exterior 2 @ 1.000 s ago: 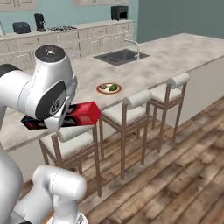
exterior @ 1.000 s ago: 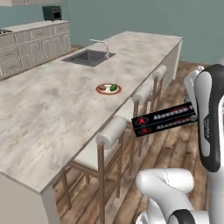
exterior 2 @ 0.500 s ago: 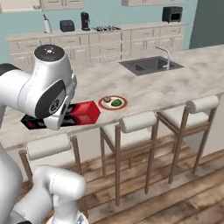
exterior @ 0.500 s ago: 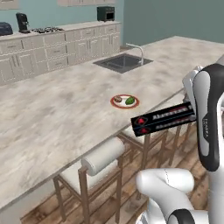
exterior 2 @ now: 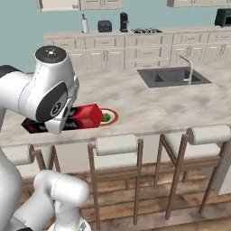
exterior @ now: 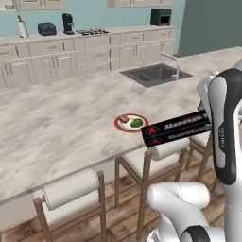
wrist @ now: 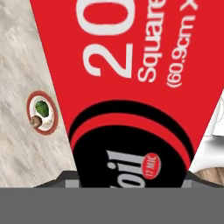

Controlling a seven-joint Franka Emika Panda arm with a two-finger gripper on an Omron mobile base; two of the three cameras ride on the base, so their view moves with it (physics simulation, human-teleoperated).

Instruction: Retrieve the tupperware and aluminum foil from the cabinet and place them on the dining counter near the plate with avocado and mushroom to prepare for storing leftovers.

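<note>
**One foil box in my hand, above the stools at the counter's edge**

My hand (exterior: pixel 208 125) pinches one aluminum foil (exterior: pixel 176 129) box, held level. Beyond it, on the veined marble counter (exterior: pixel 61 127), sits one plate (exterior: pixel 131 123) carrying one avocado (exterior: pixel 136 123) and one mushroom (exterior: pixel 124 118). Three stools (exterior 2: pixel 116 145) line the edge below my hand. Farther off: one sink (exterior: pixel 153 74), cream drawer units (exterior: pixel 85 56) and a teal wall (exterior: pixel 90 14).
</note>
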